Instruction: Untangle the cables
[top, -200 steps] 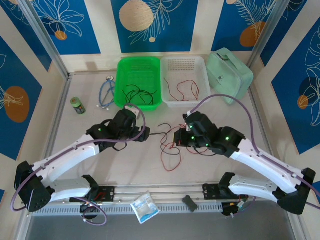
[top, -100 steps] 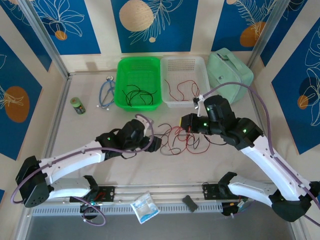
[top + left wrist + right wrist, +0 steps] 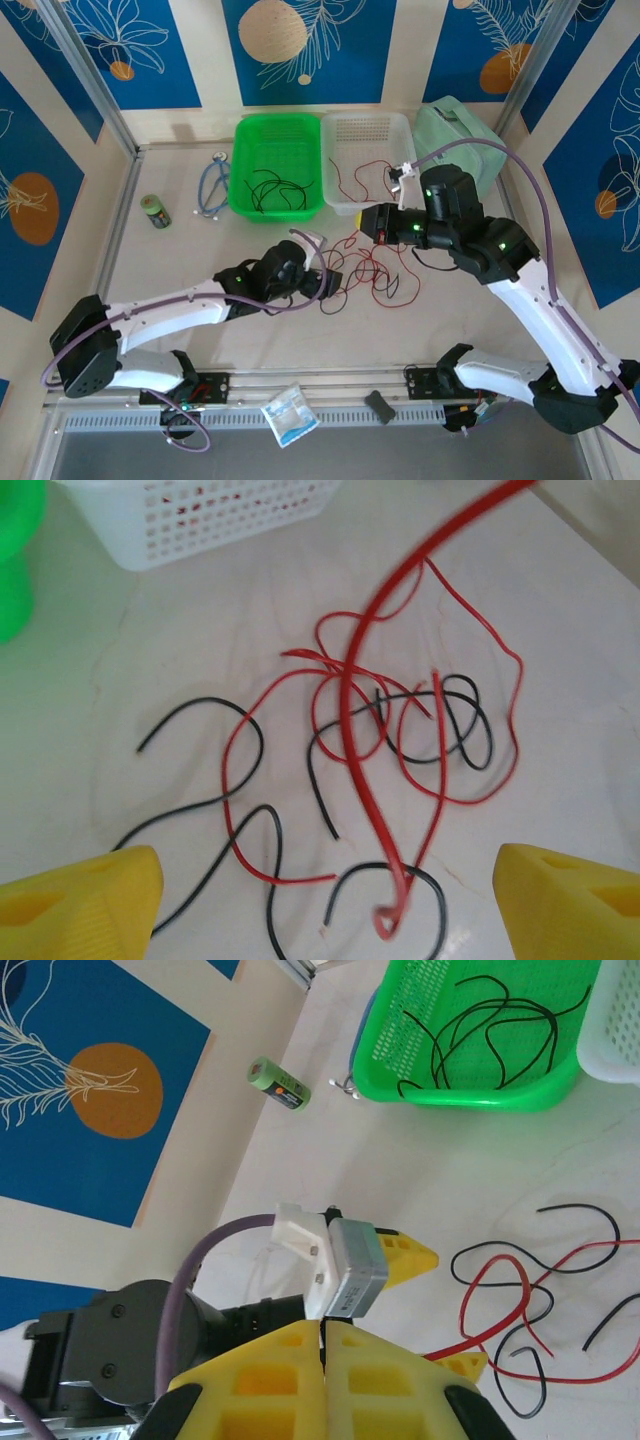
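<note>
The cables [image 3: 368, 270] lie as a loose tangle of thin red and black wires mid-table, also seen from the left wrist [image 3: 400, 720] and the right wrist [image 3: 530, 1300]. One red cable [image 3: 355, 710] rises off the table toward the upper right, its lower end looped near a black wire. My right gripper [image 3: 358, 218] hovers above the tangle's far side, jaws pressed together [image 3: 325, 1328], and this red cable runs up to them. My left gripper [image 3: 330, 282] stands open at the tangle's left edge, its yellow fingertips [image 3: 85, 900] wide apart over wire ends.
A green basket [image 3: 240, 150] holding black wires and a white basket [image 3: 365, 120] holding red wires stand at the back. A blue stethoscope [image 3: 212, 185] and a green cylinder [image 3: 153, 210] lie left of them. A mint case [image 3: 460, 150] sits back right.
My right gripper rose and moved back toward the white basket, pulling a red cable up. My left arm reached right to the tangle, jaws still open.
</note>
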Motion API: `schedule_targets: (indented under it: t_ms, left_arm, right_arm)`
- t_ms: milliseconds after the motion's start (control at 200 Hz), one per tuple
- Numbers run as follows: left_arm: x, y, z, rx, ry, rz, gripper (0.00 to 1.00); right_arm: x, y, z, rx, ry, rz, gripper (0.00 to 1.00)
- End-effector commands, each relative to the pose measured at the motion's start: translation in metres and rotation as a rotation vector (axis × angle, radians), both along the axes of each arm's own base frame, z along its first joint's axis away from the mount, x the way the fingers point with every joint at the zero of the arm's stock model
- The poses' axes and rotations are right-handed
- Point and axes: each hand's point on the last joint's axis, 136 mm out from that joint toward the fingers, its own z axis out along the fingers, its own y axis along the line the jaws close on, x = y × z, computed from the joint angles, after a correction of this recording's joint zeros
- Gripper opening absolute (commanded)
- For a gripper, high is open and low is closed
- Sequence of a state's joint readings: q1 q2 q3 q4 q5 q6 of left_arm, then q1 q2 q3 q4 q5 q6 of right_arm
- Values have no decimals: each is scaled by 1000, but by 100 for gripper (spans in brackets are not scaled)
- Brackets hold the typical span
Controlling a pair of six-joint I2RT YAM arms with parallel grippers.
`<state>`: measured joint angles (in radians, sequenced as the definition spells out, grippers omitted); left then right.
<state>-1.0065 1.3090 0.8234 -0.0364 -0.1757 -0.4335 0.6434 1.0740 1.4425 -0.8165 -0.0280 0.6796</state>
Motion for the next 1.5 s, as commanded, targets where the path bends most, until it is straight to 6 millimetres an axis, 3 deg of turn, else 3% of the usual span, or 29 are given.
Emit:
schedule_targets:
  t_ms: [0, 155, 320, 480, 680, 1095, 1376, 1496]
  left_arm:
    - [13, 0, 0, 25, -66, 50, 84]
    - [16, -1, -24, 57, -43, 66, 72]
    - [22, 2, -42, 86, -32, 109, 38]
    - [24, 8, -50, 114, -32, 136, 22]
    - [22, 23, -60, 154, -26, 173, 22]
    - [12, 52, -75, 195, -10, 225, 24]
    - [8, 61, -82, 206, 2, 239, 24]
    - [7, 63, -84, 216, 6, 240, 24]
  right_arm:
    - [-3, 3, 22, 31, -44, 38, 0]
    - [-2, 1, 44, 52, -91, 41, 0]
    - [-4, -4, 69, 71, -149, 38, 0]
    - [-5, -17, 90, 70, -217, 5, 0]
    - [-2, -31, 115, 72, -290, -33, 0]
    - [13, -41, 154, 78, -392, -71, 0]
    - [42, -40, 186, 98, -451, -90, 0]
    - [64, -37, 193, 100, -458, -100, 0]
